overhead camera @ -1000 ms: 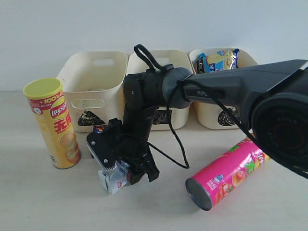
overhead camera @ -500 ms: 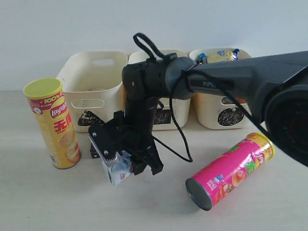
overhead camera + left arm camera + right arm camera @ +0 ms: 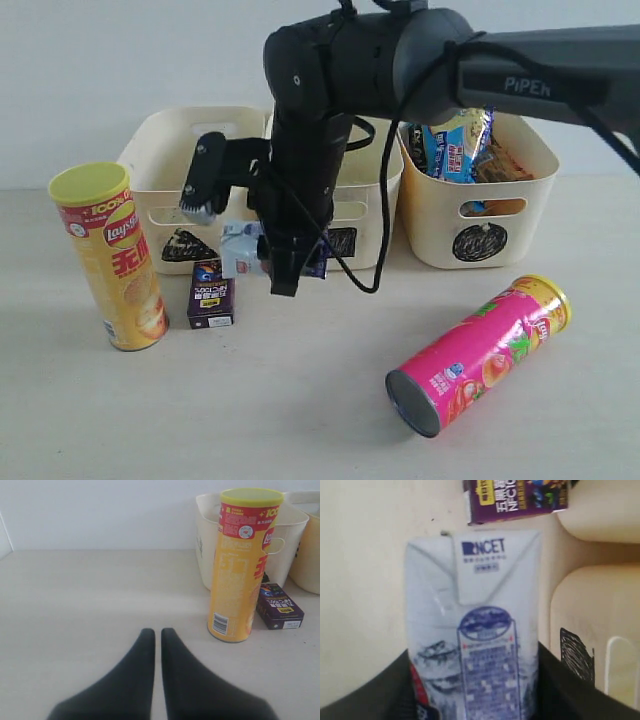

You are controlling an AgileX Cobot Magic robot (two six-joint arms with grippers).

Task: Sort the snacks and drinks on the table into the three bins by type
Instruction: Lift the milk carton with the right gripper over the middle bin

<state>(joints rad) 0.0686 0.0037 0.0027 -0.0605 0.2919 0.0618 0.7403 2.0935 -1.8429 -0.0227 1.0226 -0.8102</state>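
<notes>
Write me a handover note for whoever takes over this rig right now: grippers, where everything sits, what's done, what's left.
Right gripper: shut on the white and blue carton, held off the table in front of the middle bin.
Left gripper: shut, empty, well above the table.
Done: foil bags are in the circle bin.
Left: bin the held carton. The purple carton stands beside the upright yellow Lay's tube, and the pink tube lies on its side at front right. All three are on the table, unsorted.
</notes>
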